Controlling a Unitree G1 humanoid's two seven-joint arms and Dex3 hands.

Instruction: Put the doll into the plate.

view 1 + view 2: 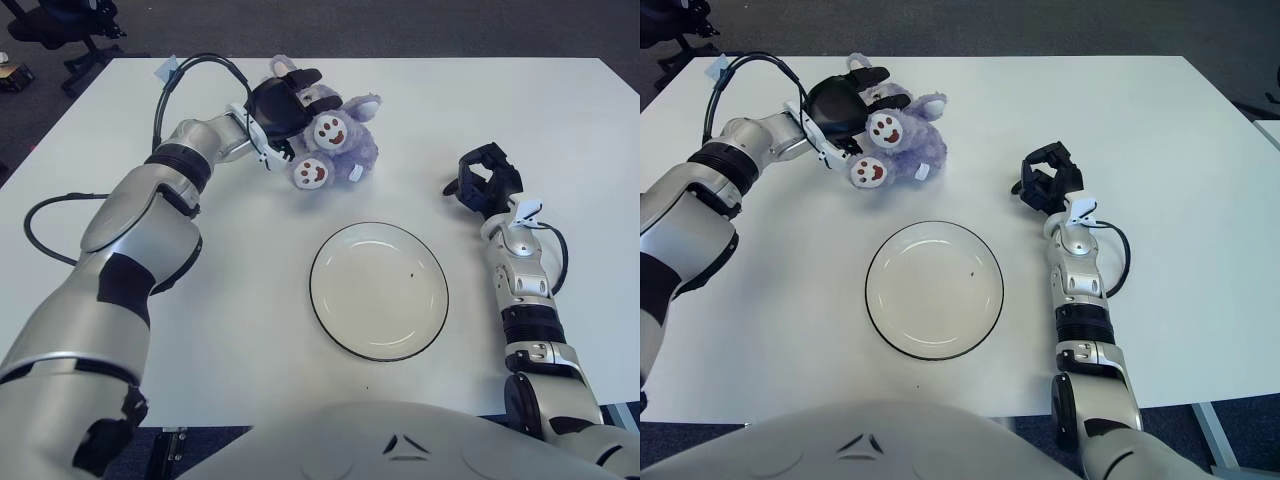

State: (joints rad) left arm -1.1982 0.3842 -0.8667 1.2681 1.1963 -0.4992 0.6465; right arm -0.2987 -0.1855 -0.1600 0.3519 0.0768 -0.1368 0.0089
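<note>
Far across the white counter point(150, 330), the left hand point(277, 103) is reached out to the purple plush doll point(335, 140), pressed against the doll's left side. Its black fingers point(300, 77) curl over the top of the doll's head, with one finger lying across the purple fur near an ear, but the hand is open at that side of the toy. The doll lies on the counter on its back or side, two round cream foot soles with brown paw-print marks turned upward, one above the other, and a small white tag showing at its lower right edge. A black cable point(195, 70) loops up from the left forearm beside the hand.

Nearer the robot and a little to the right of the doll sits the round white plate point(330, 315) with a thin dark rim, flat on the counter and apart from the doll. A tiny dark speck marks its inner surface, right of centre.

The right hand point(487, 180) shows to the right of the plate, well apart from both plate and doll, its dark fingers curled inward and holding nothing. Dark carpet and the base of an office chair point(60, 30) show beyond the counter's far left corner.
</note>
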